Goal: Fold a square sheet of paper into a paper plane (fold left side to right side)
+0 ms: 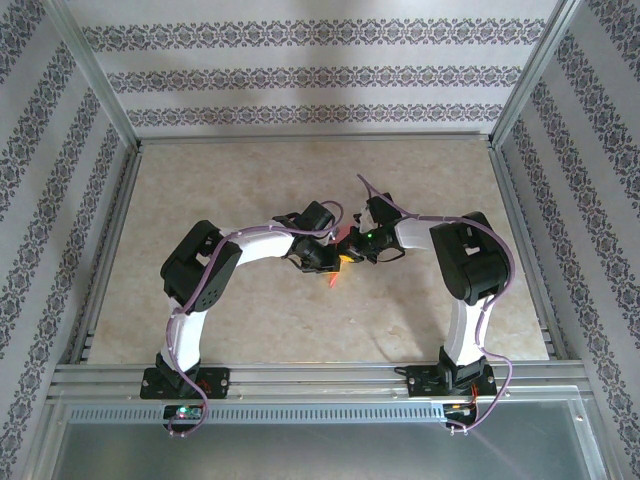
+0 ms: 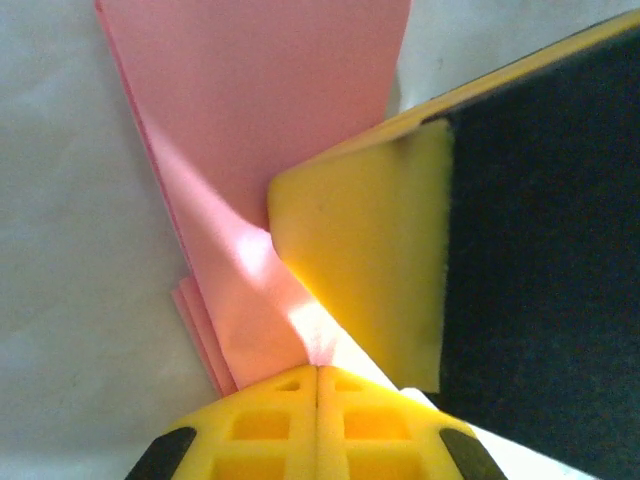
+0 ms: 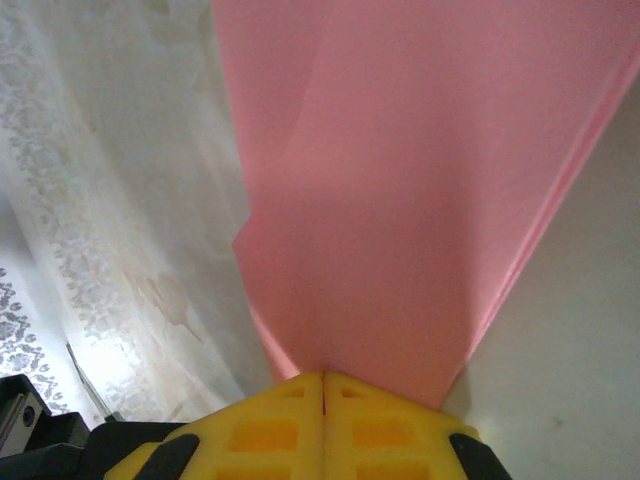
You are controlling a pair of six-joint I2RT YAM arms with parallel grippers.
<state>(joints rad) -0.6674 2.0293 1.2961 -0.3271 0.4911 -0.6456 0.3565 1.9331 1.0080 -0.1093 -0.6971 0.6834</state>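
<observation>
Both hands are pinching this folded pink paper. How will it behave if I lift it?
The folded pink paper looks thin, so it is probably light and floppy; it seems to bend between the left hand and the right hand. Stacked layer edges show along its side, so the folds may fan apart if released.

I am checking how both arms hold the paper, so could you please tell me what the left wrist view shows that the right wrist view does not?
Of the two, the left wrist view has the right arm's yellow finger with its dark backing close beside the sheet of paper, and the sheet's stacked folded edges over the pale table. The right wrist view has the patterned wall behind the paper. Shared: salmon-pink paper running into shut yellow fingertips, the left gripper in one, the right gripper in the other.
</observation>
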